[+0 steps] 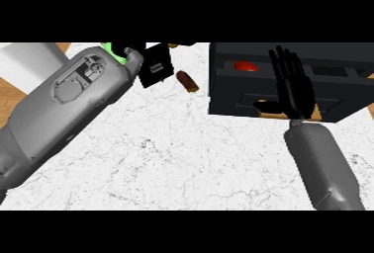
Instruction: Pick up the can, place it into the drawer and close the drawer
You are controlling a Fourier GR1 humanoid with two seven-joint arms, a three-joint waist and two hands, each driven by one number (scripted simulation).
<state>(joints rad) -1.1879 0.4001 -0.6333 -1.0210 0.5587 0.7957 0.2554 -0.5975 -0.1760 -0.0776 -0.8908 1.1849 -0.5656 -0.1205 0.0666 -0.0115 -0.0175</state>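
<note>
A dark drawer unit (pixel 228 94) stands on the counter at the right. A small red can (pixel 245 65) lies inside its upper opening. My right hand (pixel 294 89) lies over the unit's front to the right of the can, open, with fingers straight and pointing away and the thumb out to the left. It holds nothing. My left forearm rises from the lower left, and my left hand (pixel 155 69) shows black near the top edge, fingers relaxed and empty. Most of that hand is cut off by the top edge.
A brown bottle-like object (pixel 188 81) lies on the white marble counter (pixel 182 153) between my left hand and the drawer unit. A green object (pixel 111 50) peeks out behind my left wrist. Wooden surface shows at the far left and right edges.
</note>
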